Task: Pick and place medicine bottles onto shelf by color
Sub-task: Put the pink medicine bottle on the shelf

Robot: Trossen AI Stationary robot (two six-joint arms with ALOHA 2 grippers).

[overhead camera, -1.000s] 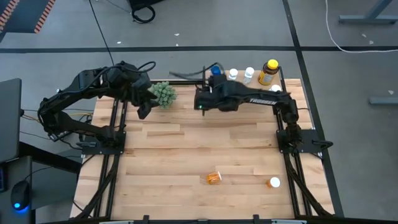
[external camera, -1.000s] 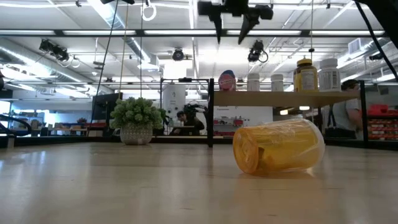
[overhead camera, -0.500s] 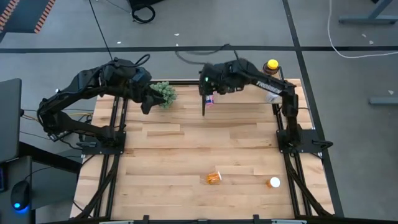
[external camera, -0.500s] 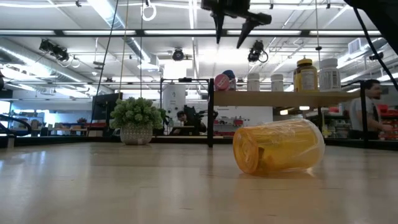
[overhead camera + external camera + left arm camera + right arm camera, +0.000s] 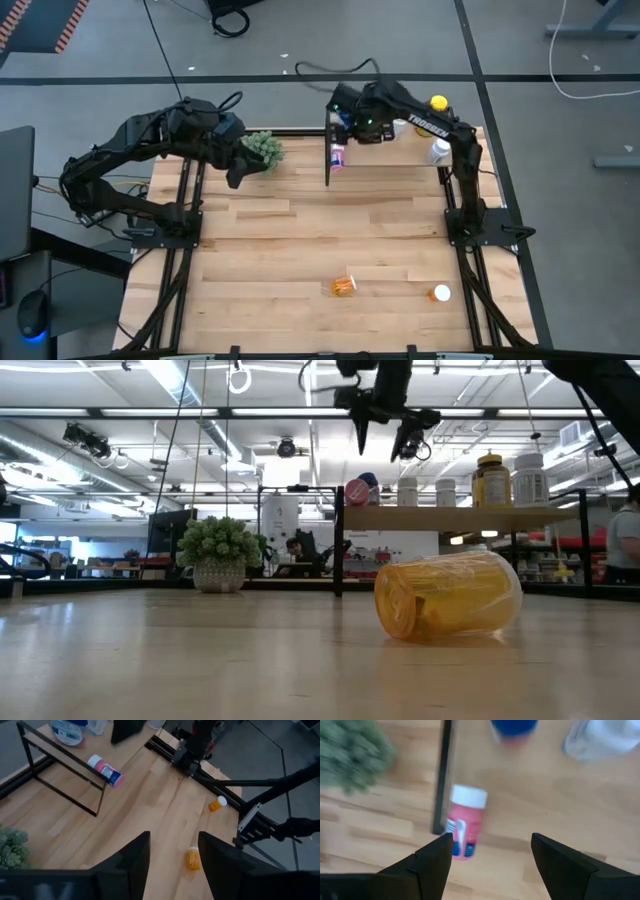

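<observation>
Left arm waits over the far-left part of the surface (image 5: pixel 300 240), its left claw (image 5: pixel 236 170) just beside the green plant (image 5: pixel 263 150). Fingers spread, nothing between them, per the left wrist view.

Two bottles not yet shelved, both on the near part of the surface: the orange bottle (image 5: pixel 343 286) lying on its side toward the middle, the white-capped orange bottle (image 5: pixel 440 293) upright further right, well apart from the shelf (image 5: pixel 470 518).

On the shelf, from its left end: the pink bottle (image 5: pixel 464 822) lying tipped over right at the black divider edge, cap toward the shelf's interior; then a blue bottle (image 5: pixel 514 727), two white bottles (image 5: pixel 407 491), the amber yellow-capped bottle (image 5: pixel 490 479) and a larger white one (image 5: pixel 529 479), all upright in the low view. Judgement: most of the sorting is done; two bottles remain, and the pink one likely needs righting.

Right claw (image 5: pixel 385 445) hangs above the shelf's left end, over the pink bottle, fingers spread and pointing down, holding nothing.
</observation>
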